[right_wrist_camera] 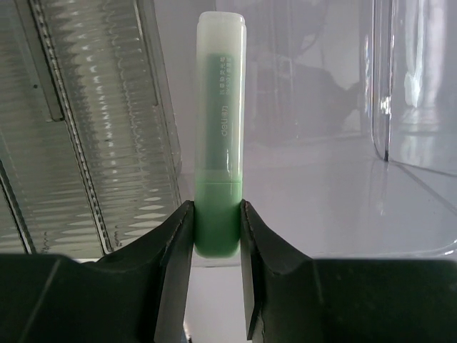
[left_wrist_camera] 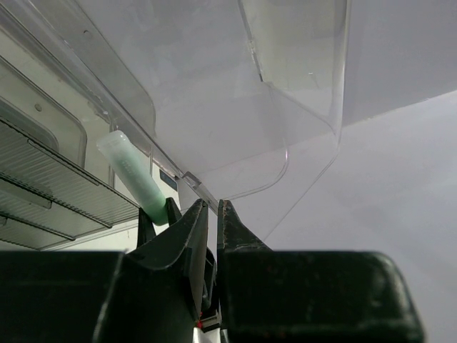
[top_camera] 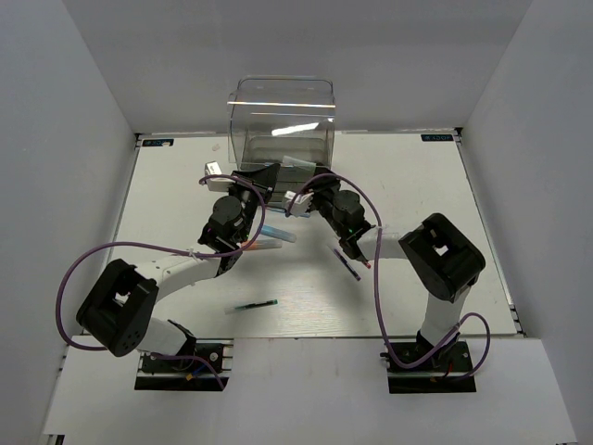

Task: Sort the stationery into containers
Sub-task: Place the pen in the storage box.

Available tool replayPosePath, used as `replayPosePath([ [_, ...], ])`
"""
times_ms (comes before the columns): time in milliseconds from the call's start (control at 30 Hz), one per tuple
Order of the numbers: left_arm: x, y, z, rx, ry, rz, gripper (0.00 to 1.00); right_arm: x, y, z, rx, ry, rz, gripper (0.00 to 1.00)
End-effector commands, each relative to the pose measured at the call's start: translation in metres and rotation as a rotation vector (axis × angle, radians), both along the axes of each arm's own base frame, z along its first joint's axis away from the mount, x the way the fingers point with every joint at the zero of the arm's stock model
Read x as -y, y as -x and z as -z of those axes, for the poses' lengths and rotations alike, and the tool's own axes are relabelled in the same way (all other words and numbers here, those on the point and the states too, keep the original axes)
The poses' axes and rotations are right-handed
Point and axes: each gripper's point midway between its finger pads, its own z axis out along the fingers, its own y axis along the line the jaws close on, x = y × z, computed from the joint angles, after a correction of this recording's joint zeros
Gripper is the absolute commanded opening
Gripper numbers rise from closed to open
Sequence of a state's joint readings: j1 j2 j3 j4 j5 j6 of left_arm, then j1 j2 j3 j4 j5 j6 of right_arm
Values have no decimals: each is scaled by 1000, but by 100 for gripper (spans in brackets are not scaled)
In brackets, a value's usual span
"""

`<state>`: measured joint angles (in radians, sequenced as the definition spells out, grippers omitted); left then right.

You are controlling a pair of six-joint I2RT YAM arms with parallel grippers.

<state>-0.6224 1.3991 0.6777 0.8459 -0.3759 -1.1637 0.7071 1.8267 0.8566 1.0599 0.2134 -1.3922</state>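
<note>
The clear drawer unit (top_camera: 283,120) stands at the back of the table. One clear drawer (left_wrist_camera: 214,107) is pulled out toward me. My left gripper (left_wrist_camera: 212,207) is shut with its tips on that drawer's rim; from above it sits at the unit's front (top_camera: 264,178). My right gripper (right_wrist_camera: 216,214) is shut on the mint-green marker (right_wrist_camera: 218,136), held roughly level beside the ribbed drawers (right_wrist_camera: 107,143). The marker also shows in the left wrist view (left_wrist_camera: 132,175). From above the right gripper (top_camera: 304,193) is just right of the left one.
On the table nearer me than the grippers lie a light blue marker (top_camera: 278,235), an orange marker (top_camera: 252,248), a dark green pen (top_camera: 255,304) and a dark purple pen (top_camera: 347,264). Purple cables loop over both arms. Walls enclose the table on three sides.
</note>
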Motion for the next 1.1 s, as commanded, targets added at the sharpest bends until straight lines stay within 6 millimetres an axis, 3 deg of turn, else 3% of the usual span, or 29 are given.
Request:
replayPosePath([
  [0, -3, 6, -18, 49, 35, -3, 0, -7, -2, -25, 103, -5, -22, 0],
  [267, -3, 6, -18, 49, 35, -3, 0, -16, -4, -17, 87, 110, -69, 0],
  [633, -3, 6, -14, 40, 38, -1, 0, -23, -4, -25, 116, 196, -104, 0],
  [1067, -4, 7, -12, 40, 38, -1, 0, -14, -20, -21, 70, 297, -62, 0],
])
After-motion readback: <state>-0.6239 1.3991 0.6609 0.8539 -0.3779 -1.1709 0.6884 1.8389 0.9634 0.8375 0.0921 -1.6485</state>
